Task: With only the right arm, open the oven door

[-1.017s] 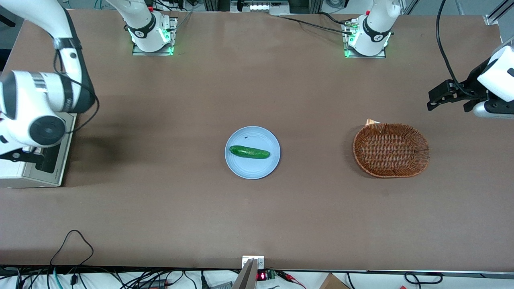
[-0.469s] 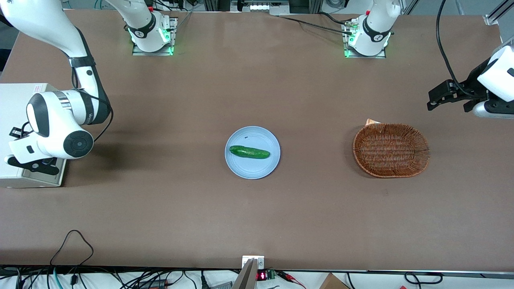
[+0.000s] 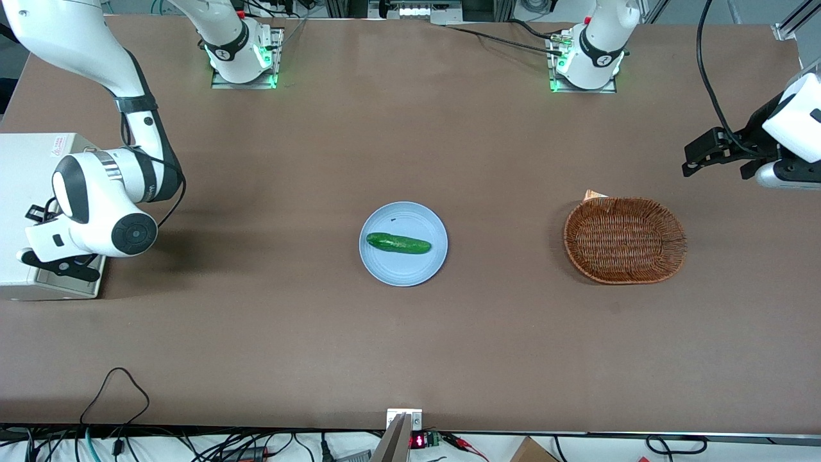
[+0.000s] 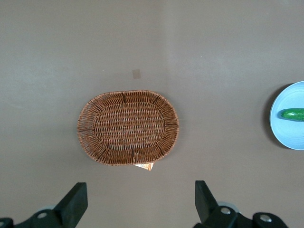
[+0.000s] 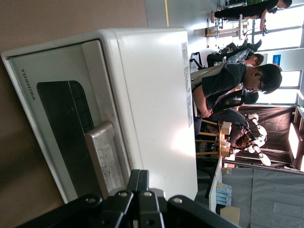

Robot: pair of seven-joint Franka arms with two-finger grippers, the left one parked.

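Observation:
The white toaster oven (image 3: 25, 192) stands at the working arm's end of the table. Its oven door (image 5: 57, 114), a silver-grey panel with a dark window (image 5: 66, 128) and a silver bar handle (image 5: 107, 159), lies flush against the body. In the front view only a strip of the door (image 3: 69, 285) shows under the arm's wrist. My right arm (image 3: 102, 205) hangs over the oven's front edge. The gripper (image 5: 139, 175) is shut with nothing in it, hovering just above the oven's top edge beside the handle. From the front, the gripper (image 3: 61, 265) is over the door.
A blue plate (image 3: 420, 269) holding a cucumber (image 3: 398, 243) sits mid-table. A wicker basket (image 3: 625, 240) lies toward the parked arm's end. Cables (image 3: 115, 391) trail at the table edge nearest the front camera. People stand off the table past the oven.
The right arm's wrist has shifted a little toward the table's middle and sunk lower, uncovering more of the white oven body. The door has not moved.

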